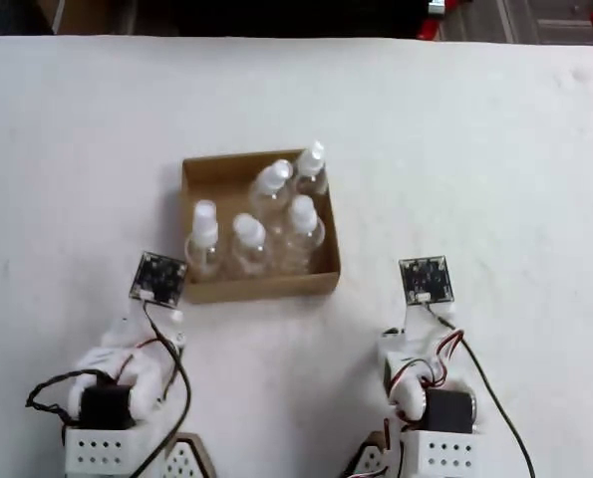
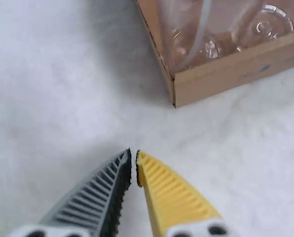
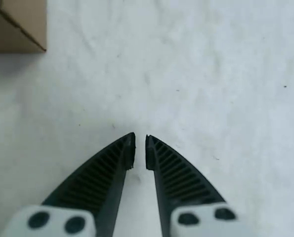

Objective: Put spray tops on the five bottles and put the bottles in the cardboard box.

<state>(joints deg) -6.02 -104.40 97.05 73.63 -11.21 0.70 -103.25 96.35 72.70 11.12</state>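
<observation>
In the cardboard box (image 1: pixel 261 287): all five bottles (image 1: pixel 248 244), spray tops on, packed close together.
On the table (image 1: pixel 475 149): the cardboard box sits mid-surface, ahead of both arms.
Left gripper (image 2: pixel 134 165): fingers together, holding nothing, near a box corner.
Right gripper (image 3: pixel 140 148): fingers together, holding nothing, above the table.

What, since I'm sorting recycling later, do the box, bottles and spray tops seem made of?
The cardboard box: matte brown cardboard, judging by its dull tan walls and folded corner. The bottles: clear and glossy, probably plastic; the box floor shows through them. The spray tops: opaque white, likely plastic.
</observation>
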